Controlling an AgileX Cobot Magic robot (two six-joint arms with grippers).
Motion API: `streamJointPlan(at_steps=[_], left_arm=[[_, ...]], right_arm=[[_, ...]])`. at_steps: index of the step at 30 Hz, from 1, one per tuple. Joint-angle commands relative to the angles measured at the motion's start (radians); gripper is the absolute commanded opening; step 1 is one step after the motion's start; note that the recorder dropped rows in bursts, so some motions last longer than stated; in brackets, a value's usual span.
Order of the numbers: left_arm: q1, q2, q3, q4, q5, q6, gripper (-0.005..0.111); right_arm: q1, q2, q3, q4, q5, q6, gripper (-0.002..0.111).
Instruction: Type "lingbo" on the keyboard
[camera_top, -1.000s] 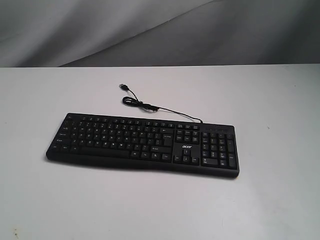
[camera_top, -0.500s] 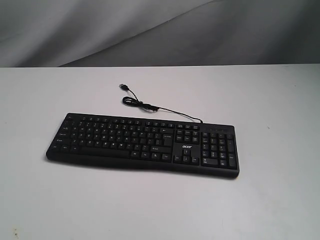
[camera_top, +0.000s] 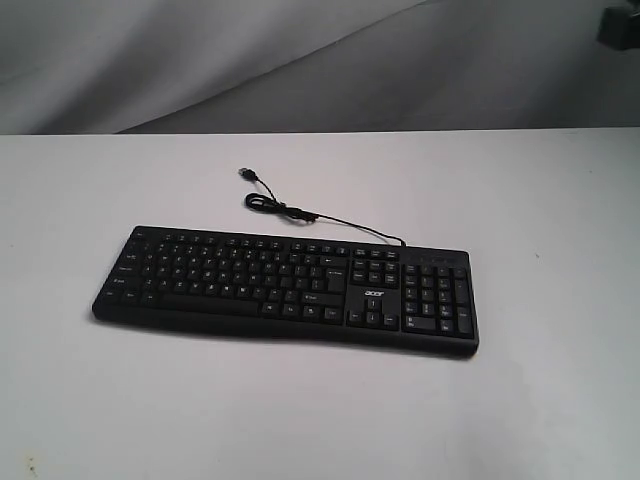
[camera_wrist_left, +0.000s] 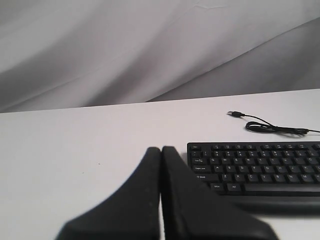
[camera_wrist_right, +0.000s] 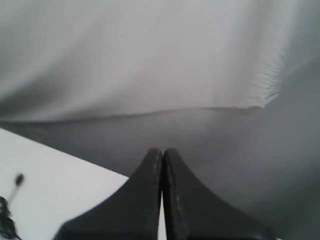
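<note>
The long black keyboard (camera_top: 285, 288) with white legends and an acer logo lies across the middle of the white table, its thin USB cable (camera_top: 300, 213) trailing toward the back. In the left wrist view the keyboard (camera_wrist_left: 260, 167) shows its Esc corner just beyond my left gripper (camera_wrist_left: 161, 150), which is shut with nothing in it. My right gripper (camera_wrist_right: 163, 151) is shut and empty too, held over the table's far edge, facing the grey backdrop. A dark part of the right arm (camera_top: 622, 25) shows at the exterior view's top right corner.
The white table (camera_top: 540, 400) runs wide on all sides of the keyboard. A grey cloth backdrop (camera_top: 300, 60) hangs behind it. The cable's plug (camera_wrist_right: 18, 180) and a coil show at the edge of the right wrist view.
A dark part of the right arm has come into the exterior view at the top right corner. The keyboard and cable have not moved.
</note>
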Motion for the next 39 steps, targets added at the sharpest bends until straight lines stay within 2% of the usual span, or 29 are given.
streamJointPlan(at_steps=[1, 3, 6, 8, 10, 11, 14, 18, 24, 28, 34, 35, 39], left_arm=[[-0.007, 0.001, 0.005, 0.000, -0.002, -0.002, 0.001], [-0.007, 0.001, 0.005, 0.000, -0.002, -0.002, 0.001], [-0.007, 0.001, 0.005, 0.000, -0.002, -0.002, 0.001], [-0.007, 0.001, 0.005, 0.000, -0.002, -0.002, 0.001], [-0.007, 0.001, 0.005, 0.000, -0.002, -0.002, 0.001], [-0.007, 0.001, 0.005, 0.000, -0.002, -0.002, 0.001], [-0.007, 0.001, 0.005, 0.000, -0.002, -0.002, 0.001], [-0.007, 0.001, 0.005, 0.000, -0.002, -0.002, 0.001], [-0.007, 0.001, 0.005, 0.000, -0.002, -0.002, 0.001], [-0.007, 0.001, 0.005, 0.000, -0.002, -0.002, 0.001], [-0.007, 0.001, 0.005, 0.000, -0.002, -0.002, 0.001], [-0.007, 0.001, 0.005, 0.000, -0.002, -0.002, 0.001], [-0.007, 0.001, 0.005, 0.000, -0.002, -0.002, 0.001]], right_arm=[[0.058, 0.211, -0.185, -0.218, 0.248, -0.025, 0.000], [0.115, 0.288, -0.231, -0.265, 0.501, -0.035, 0.000], [0.199, 0.377, -0.269, -0.234, 0.752, -0.119, 0.000], [0.235, 0.421, -0.295, -0.074, 0.746, -0.137, 0.000], [0.260, 0.446, -0.305, 0.110, 0.643, -0.250, 0.000], [0.275, 0.458, -0.305, 0.228, 0.572, -0.350, 0.000], [0.355, 0.492, -0.305, 0.570, 0.508, -0.696, 0.000], [0.483, 0.554, -0.305, 0.862, 0.543, -1.112, 0.000], [0.626, 0.657, -0.308, 1.210, 0.551, -1.507, 0.000], [0.653, 0.706, -0.355, 1.395, 0.635, -1.674, 0.000], [0.649, 0.741, -0.485, 1.787, 0.799, -2.010, 0.000], [0.649, 0.756, -0.516, 1.893, 0.854, -2.120, 0.000], [0.649, 0.816, -0.544, 1.988, 0.883, -2.225, 0.000]])
